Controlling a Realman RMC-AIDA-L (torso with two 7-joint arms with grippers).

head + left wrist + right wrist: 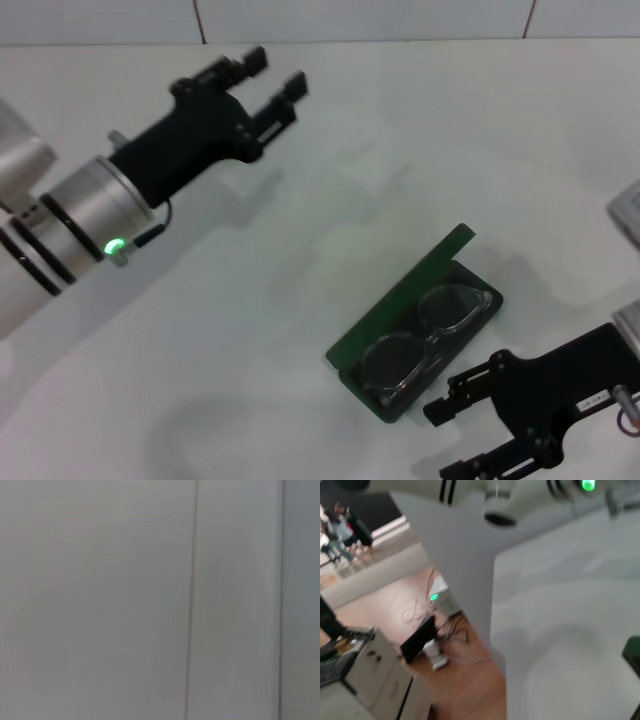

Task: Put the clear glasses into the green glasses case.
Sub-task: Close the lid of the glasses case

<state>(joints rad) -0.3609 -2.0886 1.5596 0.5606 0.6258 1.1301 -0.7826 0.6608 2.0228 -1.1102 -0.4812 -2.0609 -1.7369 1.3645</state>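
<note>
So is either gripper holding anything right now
No. The left gripper and right gripper are open and empty; the glasses lie in the case.

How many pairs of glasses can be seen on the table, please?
1. The clear glasses lie inside the open green glasses case, between the left gripper, raised far off, and the right gripper, near the case. No other pair shows.

White surface, matte, evenly lit, soft shadows. Behind its far edge, a pale tiled wall with dark grout lines; the left wrist view shows the same pale panels and two vertical seams. Right wrist view: past the surface's edge, a tan floor, loose cables, a white cabinet, and a small green indicator light. Far background blurred.
</note>
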